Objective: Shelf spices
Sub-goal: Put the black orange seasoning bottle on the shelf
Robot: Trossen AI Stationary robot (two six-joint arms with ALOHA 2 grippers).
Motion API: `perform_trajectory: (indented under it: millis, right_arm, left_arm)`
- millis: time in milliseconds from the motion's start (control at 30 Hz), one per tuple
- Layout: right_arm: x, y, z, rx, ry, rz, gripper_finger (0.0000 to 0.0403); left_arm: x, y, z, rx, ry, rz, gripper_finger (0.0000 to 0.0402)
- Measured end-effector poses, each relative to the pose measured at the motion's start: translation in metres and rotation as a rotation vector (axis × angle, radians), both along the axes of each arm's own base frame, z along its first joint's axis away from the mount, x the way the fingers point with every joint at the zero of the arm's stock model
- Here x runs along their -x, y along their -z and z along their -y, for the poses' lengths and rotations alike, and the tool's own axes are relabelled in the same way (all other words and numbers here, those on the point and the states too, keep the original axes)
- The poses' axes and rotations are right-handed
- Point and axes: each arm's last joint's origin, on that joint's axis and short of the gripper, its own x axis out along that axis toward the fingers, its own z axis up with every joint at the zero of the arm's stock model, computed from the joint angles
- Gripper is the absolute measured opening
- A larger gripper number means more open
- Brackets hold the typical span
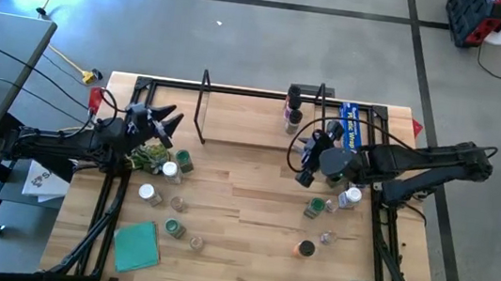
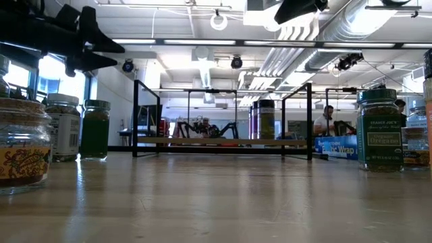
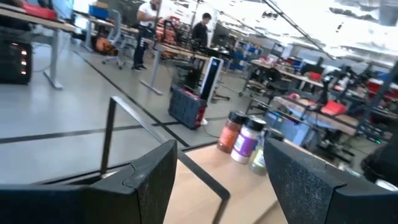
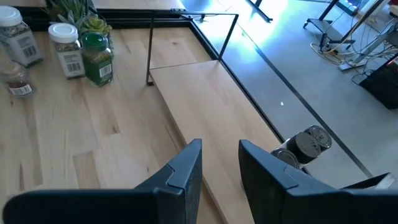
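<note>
2 grippers, left [image 1: 170, 120] and right [image 1: 304, 156], jaws apart, empty.

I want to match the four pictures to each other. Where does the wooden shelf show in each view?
High view: the shelf lies at the table's far edge, between both arms.
Low view: centre, far across the table.
Left wrist view: board beyond the jaws.
Right wrist view: board running diagonally through the centre.
Shared landmark: the jars at its end.

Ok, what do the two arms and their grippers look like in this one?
Both arms are dark, jointed and chunky, with black cables along them. The left gripper and right gripper each end in two flat, angular black fingers. No markings are legible.
</note>
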Motion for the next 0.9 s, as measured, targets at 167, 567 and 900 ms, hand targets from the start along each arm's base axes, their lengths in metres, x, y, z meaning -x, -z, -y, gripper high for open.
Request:
perform_trajectory:
  millis: [167, 567, 900]
  right_arm:
    - [0.003, 0.004, -0.001, -0.068, 0.006, -0.024, 0.0099]
    - [0.011, 0.010, -0.028, -0.187, -0.070, -0.047, 0.0099]
    - [0.020, 0.052, -0.073, -0.752, -0.392, -0.303, 0.0108]
  left_arm:
    - [-0.002, -0.001, 0.002, -0.004, 0.102, 0.008, 0.0234]
    - [-0.010, 0.002, 0.007, 0.059, 0.319, 0.025, 0.0234]
    - [-0.018, 0.004, 0.006, 0.000, 0.317, -0.039, 0.0234]
